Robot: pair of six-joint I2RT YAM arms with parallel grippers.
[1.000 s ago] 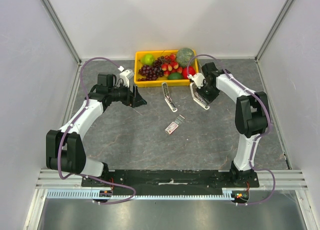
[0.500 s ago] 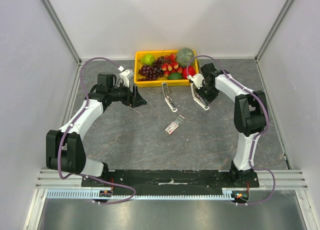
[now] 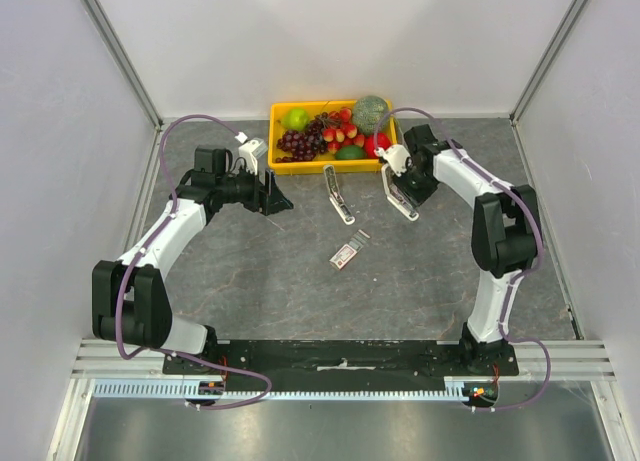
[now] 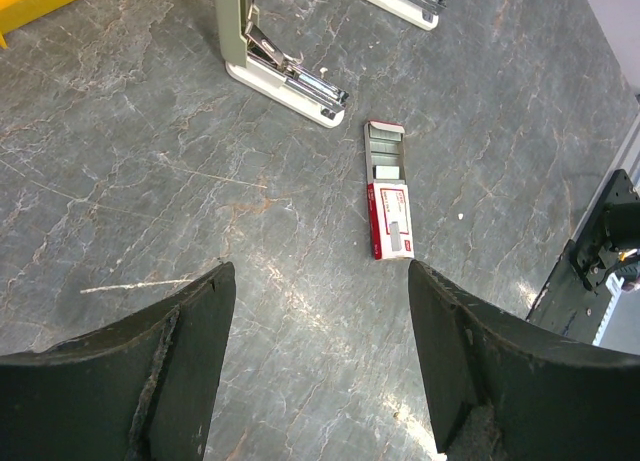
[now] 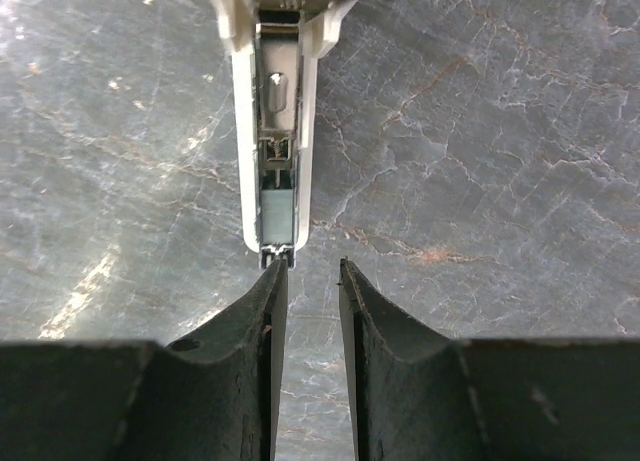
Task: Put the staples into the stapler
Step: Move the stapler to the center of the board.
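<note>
The staples box (image 3: 349, 251), red and white with its tray slid out, lies flat mid-table; it also shows in the left wrist view (image 4: 389, 193) with silvery strips in it. An open white stapler (image 3: 339, 195) lies by the yellow tray, also in the left wrist view (image 4: 281, 69). A second open stapler (image 3: 402, 202) lies under my right gripper (image 3: 398, 184); its magazine channel (image 5: 272, 131) faces up. My right gripper (image 5: 308, 267) has a narrow empty gap, the left fingertip (image 5: 276, 271) at the stapler's front end. My left gripper (image 4: 320, 273) is wide open and empty, left of the first stapler.
A yellow tray (image 3: 276, 165) holding toy fruit and vegetables stands at the back centre, just behind both staplers. Grey walls with metal posts close in the table on three sides. A black base rail (image 4: 610, 241) runs along the near edge.
My right gripper has shifted very slightly over the second stapler. The left arm, the staples box and the first stapler have not moved.
</note>
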